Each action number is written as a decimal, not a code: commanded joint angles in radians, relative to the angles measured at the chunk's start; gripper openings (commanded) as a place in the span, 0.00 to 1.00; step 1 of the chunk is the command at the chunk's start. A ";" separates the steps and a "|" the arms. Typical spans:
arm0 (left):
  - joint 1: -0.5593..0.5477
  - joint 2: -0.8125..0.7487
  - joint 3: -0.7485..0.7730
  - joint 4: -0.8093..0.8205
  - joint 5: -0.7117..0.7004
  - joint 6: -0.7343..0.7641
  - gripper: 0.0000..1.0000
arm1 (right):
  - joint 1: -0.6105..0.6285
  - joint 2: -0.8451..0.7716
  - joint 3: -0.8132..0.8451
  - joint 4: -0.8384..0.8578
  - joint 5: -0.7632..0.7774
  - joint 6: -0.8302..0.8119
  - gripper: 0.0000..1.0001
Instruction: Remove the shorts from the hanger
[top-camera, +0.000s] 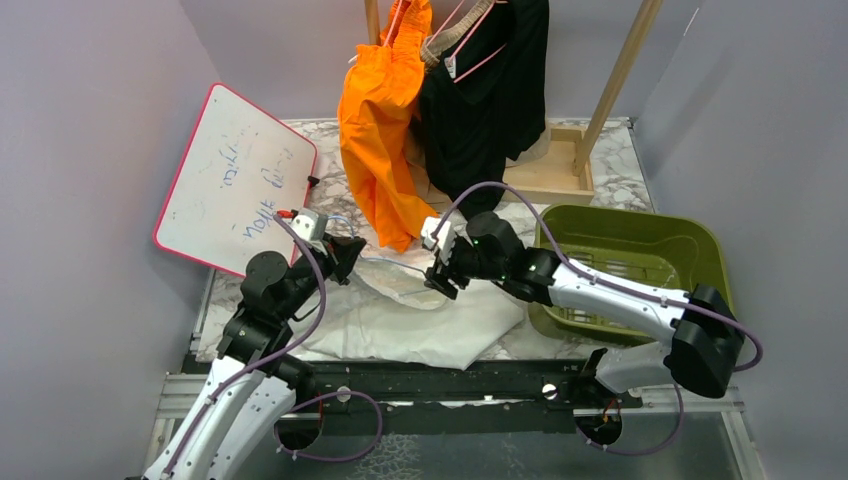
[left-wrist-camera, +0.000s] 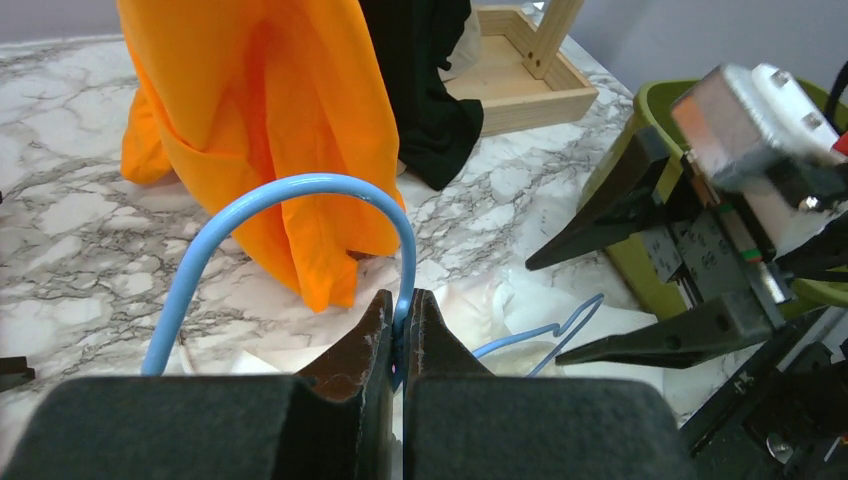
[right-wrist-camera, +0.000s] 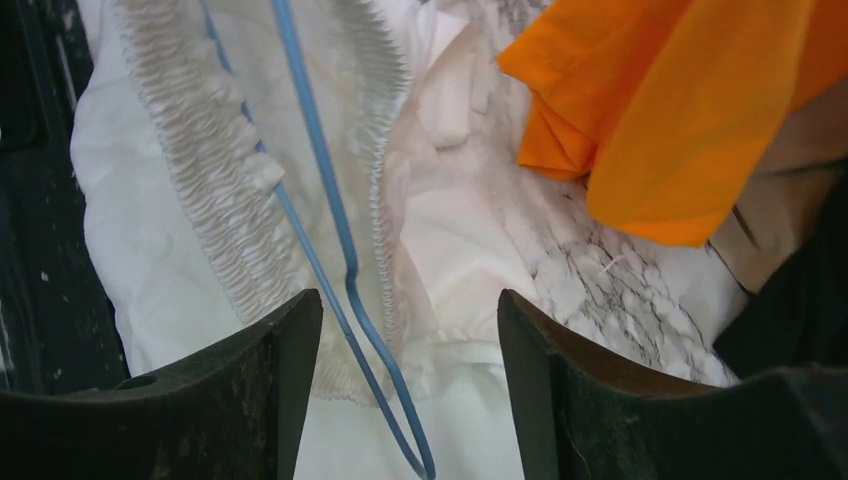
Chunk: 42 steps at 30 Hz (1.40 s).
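Observation:
White shorts (top-camera: 420, 325) lie on the marble table with a blue wire hanger (top-camera: 385, 262) on them. My left gripper (top-camera: 352, 252) is shut on the hanger's hook (left-wrist-camera: 300, 195), pinched between its fingertips (left-wrist-camera: 372, 335). My right gripper (top-camera: 440, 280) is open just above the white shorts (right-wrist-camera: 450, 240); the hanger's end loop (right-wrist-camera: 345, 290) lies between its fingers (right-wrist-camera: 285, 345) beside the gathered waistband (right-wrist-camera: 215, 190). Orange shorts (top-camera: 380, 130) and black shorts (top-camera: 490, 90) hang from the rack at the back. Tan shorts are barely visible behind them.
A whiteboard (top-camera: 235, 180) leans at the left wall. A green bin (top-camera: 690, 245) sits at the right. The wooden rack base (top-camera: 555, 165) stands at the back. The orange shorts' leg (left-wrist-camera: 290, 150) drapes onto the table near the hanger.

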<state>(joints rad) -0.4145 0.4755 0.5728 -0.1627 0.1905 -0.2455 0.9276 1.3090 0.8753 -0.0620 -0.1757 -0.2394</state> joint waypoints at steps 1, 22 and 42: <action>0.002 0.009 -0.002 0.043 0.047 0.007 0.00 | -0.002 0.064 0.059 -0.139 -0.207 -0.192 0.65; 0.003 0.003 0.007 -0.057 -0.060 0.028 0.86 | -0.003 -0.038 0.076 -0.294 -0.223 -0.017 0.01; 0.003 -0.003 0.041 -0.130 -0.088 0.026 0.99 | -0.003 -0.390 -0.147 -0.331 0.044 0.427 0.01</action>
<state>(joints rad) -0.4145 0.5037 0.5777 -0.2836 0.1223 -0.2260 0.9253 1.0237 0.7502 -0.3614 -0.2352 0.0967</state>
